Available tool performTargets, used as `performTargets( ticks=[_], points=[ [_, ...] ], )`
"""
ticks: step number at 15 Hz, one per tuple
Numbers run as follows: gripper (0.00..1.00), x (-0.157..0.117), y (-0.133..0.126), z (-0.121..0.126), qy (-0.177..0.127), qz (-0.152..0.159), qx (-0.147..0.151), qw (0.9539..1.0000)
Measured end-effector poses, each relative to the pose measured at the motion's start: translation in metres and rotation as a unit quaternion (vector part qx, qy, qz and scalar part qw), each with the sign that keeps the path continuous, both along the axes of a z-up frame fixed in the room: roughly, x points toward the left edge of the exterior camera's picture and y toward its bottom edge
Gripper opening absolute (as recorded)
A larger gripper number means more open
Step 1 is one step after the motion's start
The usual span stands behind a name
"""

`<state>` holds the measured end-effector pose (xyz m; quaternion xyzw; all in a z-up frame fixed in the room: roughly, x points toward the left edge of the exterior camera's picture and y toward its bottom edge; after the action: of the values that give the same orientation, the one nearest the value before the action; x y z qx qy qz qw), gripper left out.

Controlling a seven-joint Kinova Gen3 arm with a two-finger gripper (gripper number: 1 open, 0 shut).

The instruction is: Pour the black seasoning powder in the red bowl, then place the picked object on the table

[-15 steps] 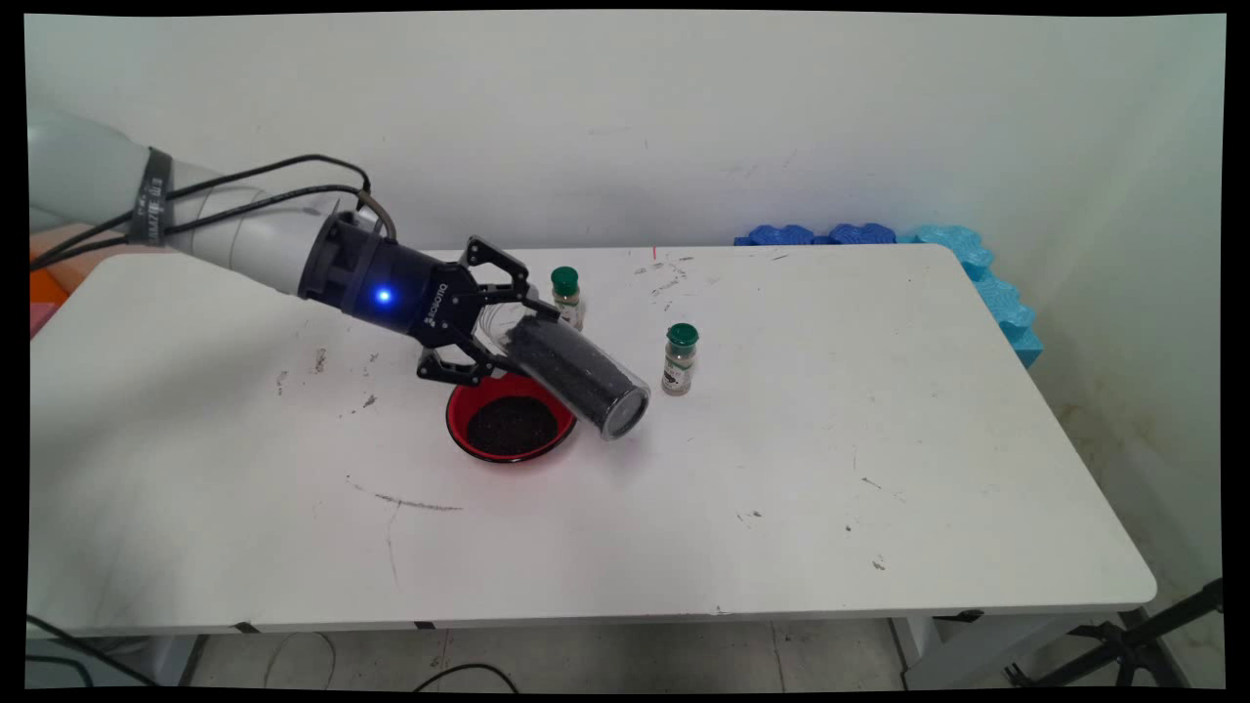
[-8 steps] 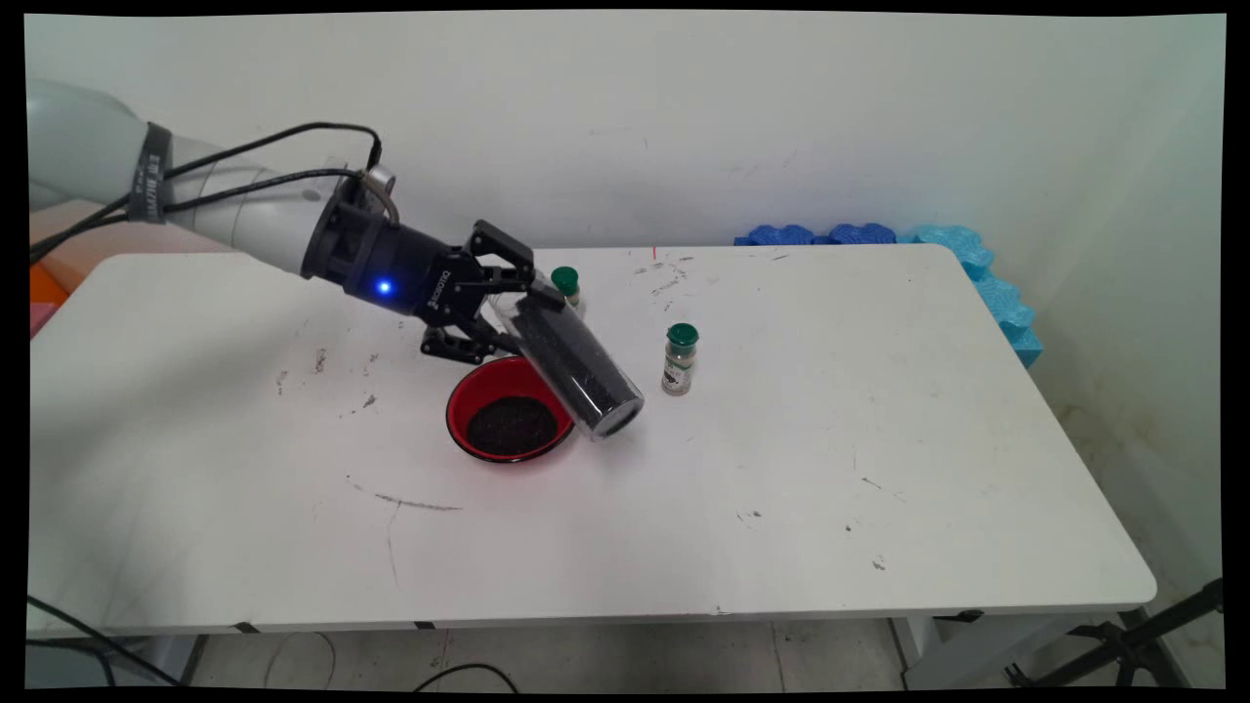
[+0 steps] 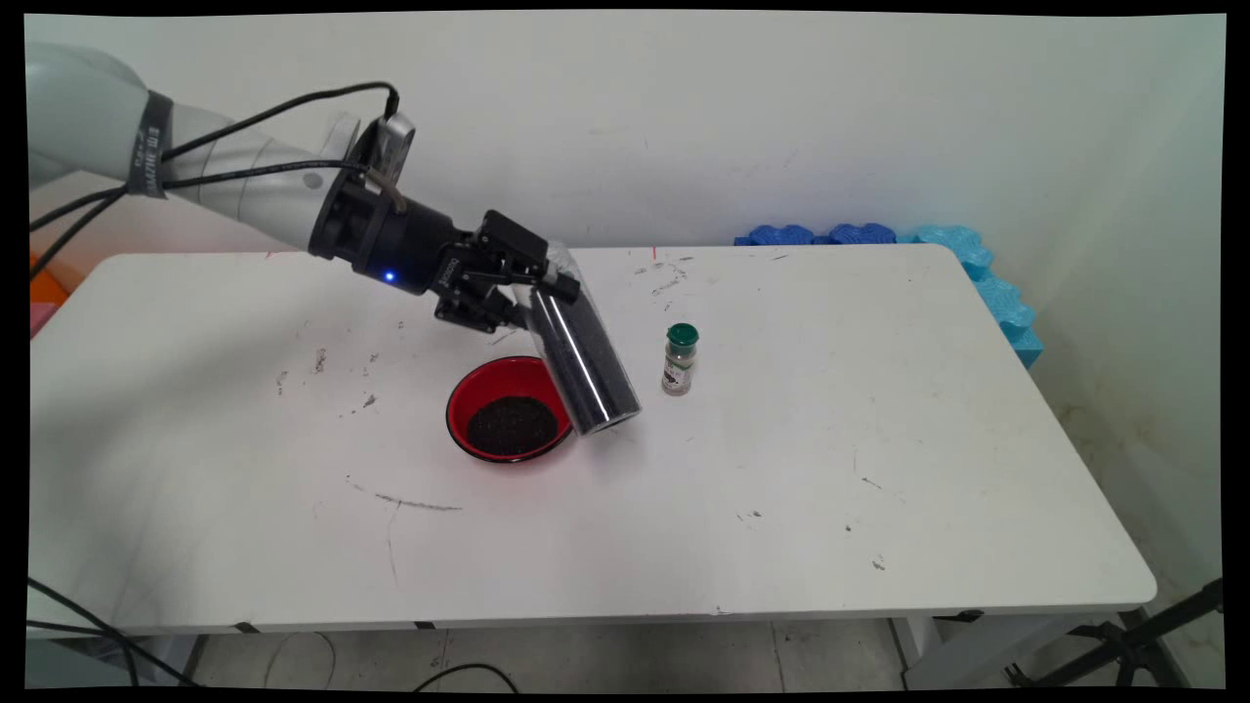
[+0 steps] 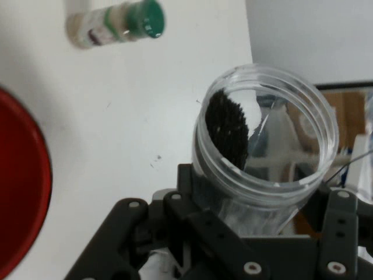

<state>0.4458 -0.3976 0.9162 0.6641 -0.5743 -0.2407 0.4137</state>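
My gripper (image 3: 545, 289) is shut on the upper part of a clear plastic jar (image 3: 581, 356) that holds black grains. The jar hangs tilted above the table, its lower end just right of a red bowl (image 3: 479, 386). The bowl holds a heap of the same black grains (image 3: 510, 426). In the hand view the jar's open mouth (image 4: 269, 135) faces the camera, with grains (image 4: 227, 131) lying against its inner wall. The gripper (image 4: 256, 219) clamps the jar below the rim. The red bowl (image 4: 20, 198) shows at the left edge.
A small green-capped spice bottle (image 3: 680, 358) stands upright right of the jar, while the bottle (image 4: 113, 23) at the top of the hand view is another one, behind the bowl. Blue foam pieces (image 3: 884, 237) line the table's far right corner and right edge.
The hand has risen and turned, swinging the jar from a shallow lean to a steeper one. A second green-capped bottle behind it is now covered by the jar and gripper in the main view.
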Motion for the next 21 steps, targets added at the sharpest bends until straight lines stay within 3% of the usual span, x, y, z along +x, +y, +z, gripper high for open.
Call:
performTargets(
  ticks=[2, 5, 10, 13, 16, 18, 21],
  points=[
    [0.00, -0.005, -0.001, 0.006, -0.017, -0.033, -0.045, 0.9983],
    [0.00, -0.013, -0.002, 0.013, -0.040, -0.070, -0.102, 0.9915],
    [0.00, -0.024, -0.004, 0.023, -0.077, -0.135, -0.204, 0.9667],
    [0.00, -0.032, -0.004, 0.028, -0.100, -0.176, -0.267, 0.9423],
    [0.00, -0.042, -0.003, 0.035, -0.121, -0.223, -0.335, 0.9072],
    [0.00, -0.047, -0.002, 0.038, -0.133, -0.245, -0.368, 0.8868],
    [0.00, -0.053, -0.002, 0.042, -0.147, -0.268, -0.406, 0.8612]
  ],
)
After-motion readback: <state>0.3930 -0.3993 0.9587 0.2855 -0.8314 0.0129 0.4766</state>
